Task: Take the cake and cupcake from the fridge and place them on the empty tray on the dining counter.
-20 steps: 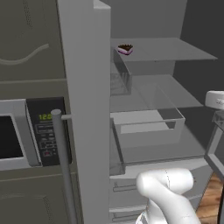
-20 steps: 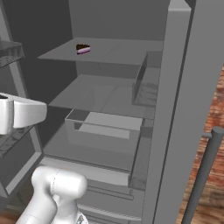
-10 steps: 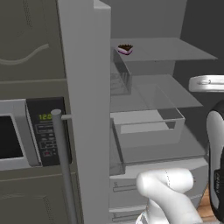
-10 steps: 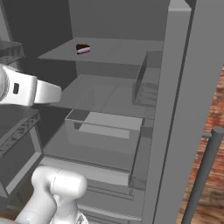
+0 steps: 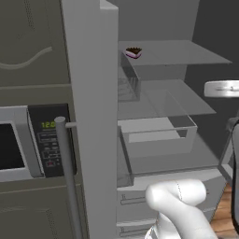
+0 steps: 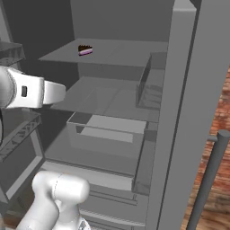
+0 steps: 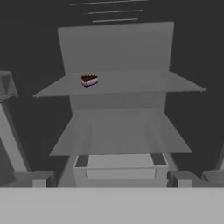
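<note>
Inside the open fridge (image 5: 88,116), cake (image 5: 133,52) sits on the top shelf (image 5: 186,52), toward its left end and well back from the front edge; pink side and dark top are visible in hand view too (image 7: 89,80). Below it sits a second shelf (image 6: 112,101), then a clear drawer bin (image 5: 156,135) on the lower level. Microwave (image 5: 28,142) is built into the cabinet left of the fridge door. Gripper (image 7: 111,179) is facing straight into the compartment from outside, fingers spread wide, nothing between them, well short of the cake. Fingertips (image 7: 39,178) frame the bin at the bottom of hand view.
</note>
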Motion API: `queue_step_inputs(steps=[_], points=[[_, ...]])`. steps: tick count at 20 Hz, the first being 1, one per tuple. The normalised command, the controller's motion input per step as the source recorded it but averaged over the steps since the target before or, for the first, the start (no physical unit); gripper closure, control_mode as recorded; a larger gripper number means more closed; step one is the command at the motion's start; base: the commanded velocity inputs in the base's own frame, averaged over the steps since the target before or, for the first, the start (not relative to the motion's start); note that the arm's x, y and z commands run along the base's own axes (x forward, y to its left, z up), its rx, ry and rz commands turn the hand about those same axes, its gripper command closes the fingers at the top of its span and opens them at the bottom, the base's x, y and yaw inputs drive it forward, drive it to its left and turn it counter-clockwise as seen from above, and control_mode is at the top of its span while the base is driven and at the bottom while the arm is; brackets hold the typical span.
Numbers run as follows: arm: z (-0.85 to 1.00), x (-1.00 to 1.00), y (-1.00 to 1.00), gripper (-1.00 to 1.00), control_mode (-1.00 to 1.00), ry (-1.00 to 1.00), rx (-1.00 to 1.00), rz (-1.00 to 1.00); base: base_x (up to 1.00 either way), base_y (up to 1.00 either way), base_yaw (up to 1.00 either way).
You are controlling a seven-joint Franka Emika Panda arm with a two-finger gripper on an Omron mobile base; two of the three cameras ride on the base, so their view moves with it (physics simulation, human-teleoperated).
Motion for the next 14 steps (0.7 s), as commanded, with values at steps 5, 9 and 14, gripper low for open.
queue_step_inputs(steps=[5,9,14], points=[[0.15,0.21,0.00,-1.00,-1.00,0.04,0.00,0.15,0.00,0.00,0.00],[0.35,0.27,0.01,-1.00,-1.00,0.10,0.00,0.03,0.00,0.00,0.00],[0.22,0.29,0.10,-1.00,-1.00,0.02,0.00,0.04,0.00,0.00,0.00]])
